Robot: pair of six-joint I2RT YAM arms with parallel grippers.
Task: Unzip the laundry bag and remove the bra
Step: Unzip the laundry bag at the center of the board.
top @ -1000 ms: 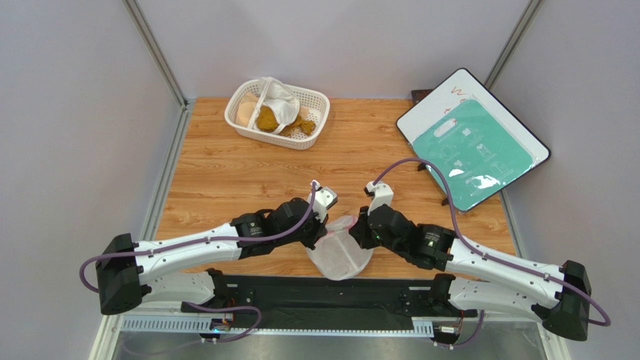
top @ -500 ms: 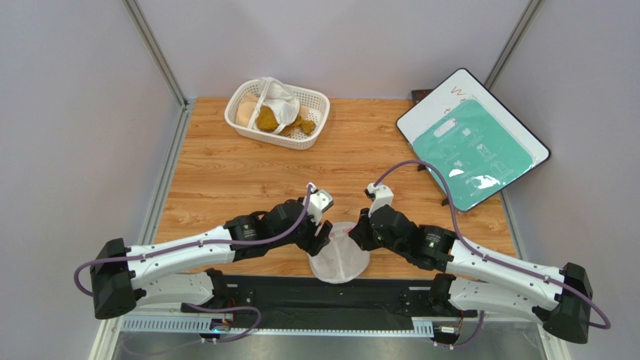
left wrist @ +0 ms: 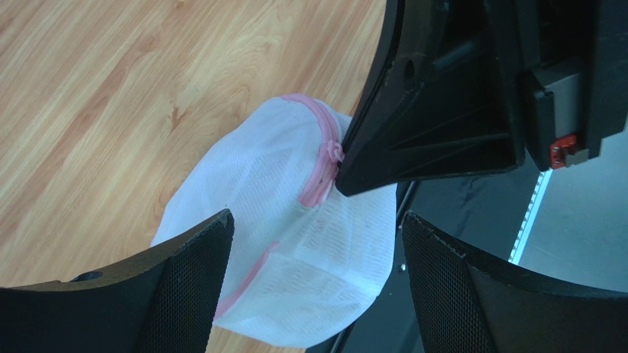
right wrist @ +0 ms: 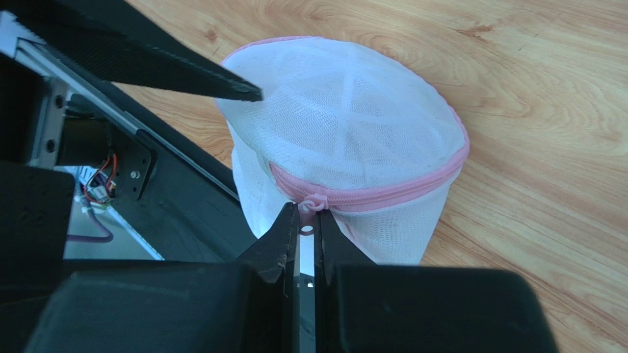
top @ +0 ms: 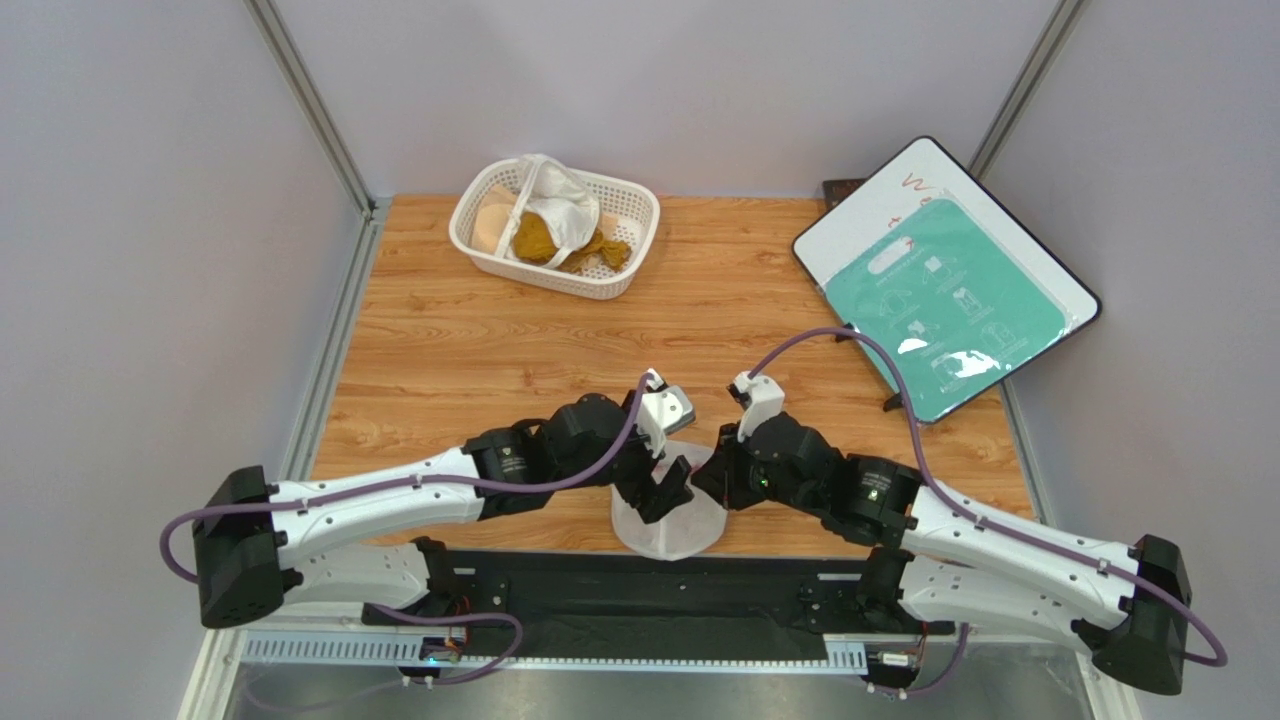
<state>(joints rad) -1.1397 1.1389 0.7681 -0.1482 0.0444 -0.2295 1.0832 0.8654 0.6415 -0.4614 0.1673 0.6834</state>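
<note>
The laundry bag (top: 669, 521) is a white mesh pouch with pink zipper trim, standing at the table's near edge between both arms. It also fills the middle of the left wrist view as the laundry bag (left wrist: 295, 243) and the right wrist view as the laundry bag (right wrist: 346, 132). My right gripper (right wrist: 307, 215) is shut on the pink zipper pull (right wrist: 310, 205) at the bag's side. My left gripper (left wrist: 315, 224) hangs open above the bag, one finger on each side and touching nothing. The zipper looks closed. The bra is hidden.
A white lattice basket (top: 637, 203) with mustard and white cloths stands at the far edge. A board with a teal sheet (top: 947, 285) leans at the right. The black base rail (top: 646, 593) runs just below the bag, which overhangs the table edge.
My left gripper went from shut to open and shifted right over the bag. The right gripper stayed shut on the zipper pull and moved slightly toward the near edge; the bag shifted a little with it.
</note>
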